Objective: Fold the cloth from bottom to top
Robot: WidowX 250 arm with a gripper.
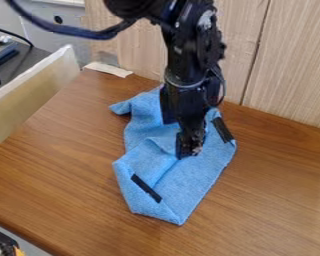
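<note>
wood-grained panels (pixel 286 65) stood behind a brown wooden table (pixel 69 170), with a pale ledge (pixel 36 87) slanting along its left side in the view. a small whitish strip (pixel 109 69) lay at the table's back edge, near the foot of the panels.

the blue cloth (pixel 189 185) lay near the middle of the table, rumpled and partly folded over itself, one corner poking out at its upper left. one black strip (pixel 146 188) sat slantwise on its lower left part, another (pixel 223 130) by its upper right edge.

the black arm (pixel 193 55) came down from the top of the view, a dark cable (pixel 76 33) looping off to the left. its gripper (pixel 188 147) pointed down over the cloth's middle; whether it was open or closed, or had hold of any fabric, could not be told.
</note>
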